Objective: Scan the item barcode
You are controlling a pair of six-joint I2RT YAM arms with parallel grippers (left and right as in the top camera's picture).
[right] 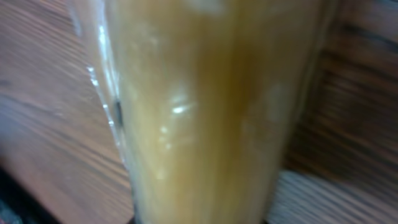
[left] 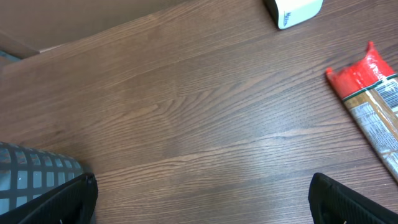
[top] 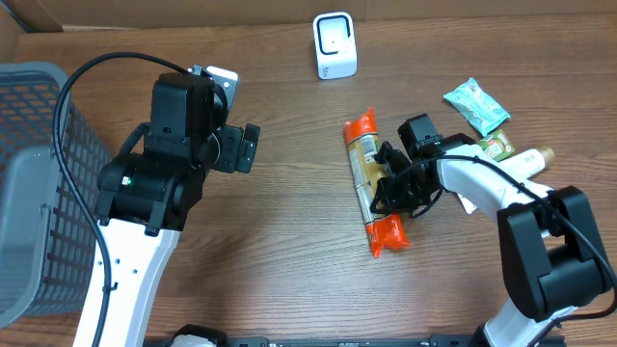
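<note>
The item is a long clear packet of pasta (top: 363, 154) with red ends, lying on the wooden table right of centre. My right gripper (top: 393, 189) sits on its lower half, jaws closed across it. In the right wrist view the packet (right: 205, 112) fills the frame, blurred and very close, and my own fingers are hidden. A white barcode scanner (top: 335, 45) stands at the back centre. My left gripper (top: 247, 146) hovers left of centre, open and empty, well apart from the packet (left: 373, 109). The scanner (left: 292, 9) shows at the top right of the left wrist view.
A grey mesh basket (top: 39, 193) stands at the left edge, and its corner (left: 31, 171) shows beside my left finger. Right of the pasta lie a green snack packet (top: 475, 104), a small packet (top: 496, 146) and a pale bottle (top: 528, 159). A cardboard wall runs along the back.
</note>
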